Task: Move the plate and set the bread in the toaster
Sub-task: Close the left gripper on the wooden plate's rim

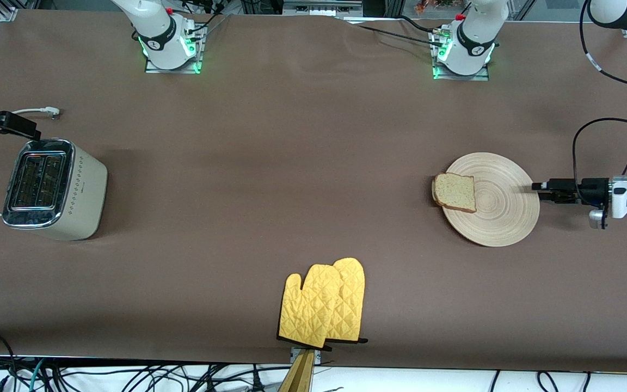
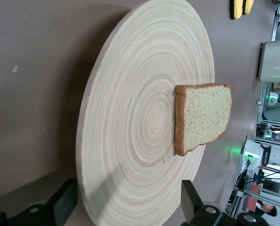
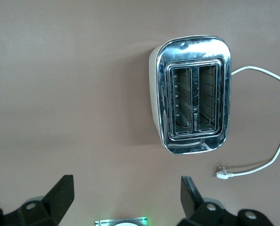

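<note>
- The plate [image 1: 501, 209] lies near the table edge at the left arm's end, bread [image 1: 455, 192] on its rim toward the toaster [image 1: 52, 188].
- The left gripper [image 1: 536, 186] is at the plate's outer rim, jaws spread either side (not yet clamped).
- The right gripper [image 3: 125, 197] hangs open by the toaster.

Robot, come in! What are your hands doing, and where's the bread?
Left gripper open at the plate rim. Right gripper open above the toaster. Bread on plate edge. Oven mitts clear of path.
</note>
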### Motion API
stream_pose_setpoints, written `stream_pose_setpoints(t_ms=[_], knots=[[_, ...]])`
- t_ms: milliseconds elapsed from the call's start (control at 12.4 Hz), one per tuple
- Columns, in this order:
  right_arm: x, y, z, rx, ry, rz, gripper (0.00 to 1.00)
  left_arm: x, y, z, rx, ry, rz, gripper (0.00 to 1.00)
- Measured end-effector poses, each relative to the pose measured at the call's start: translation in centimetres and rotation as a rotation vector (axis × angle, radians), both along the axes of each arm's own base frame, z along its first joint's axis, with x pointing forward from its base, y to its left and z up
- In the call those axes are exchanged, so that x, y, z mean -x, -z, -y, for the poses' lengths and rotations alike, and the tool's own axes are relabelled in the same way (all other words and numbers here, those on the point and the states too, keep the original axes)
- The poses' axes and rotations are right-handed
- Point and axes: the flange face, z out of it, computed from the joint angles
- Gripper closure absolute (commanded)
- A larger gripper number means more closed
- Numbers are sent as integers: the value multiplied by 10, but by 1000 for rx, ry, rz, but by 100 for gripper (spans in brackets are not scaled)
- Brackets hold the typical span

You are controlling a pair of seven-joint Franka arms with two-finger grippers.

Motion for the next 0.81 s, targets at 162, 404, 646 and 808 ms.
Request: stream_pose_setpoints(t_ms=[162, 404, 646, 808], knots=[[0, 0, -1, 0, -2, 1, 0, 1, 10, 4, 12, 4, -13, 20], [-2, -1, -4, 0, -9, 10, 0, 0, 12, 9, 19, 10, -12, 64], [-2, 0, -5, 0, -10, 9, 0, 2, 31, 13, 36, 1, -9, 76], [-2, 0, -5, 0, -10, 9, 0, 3, 45, 13, 41, 8, 15, 100]])
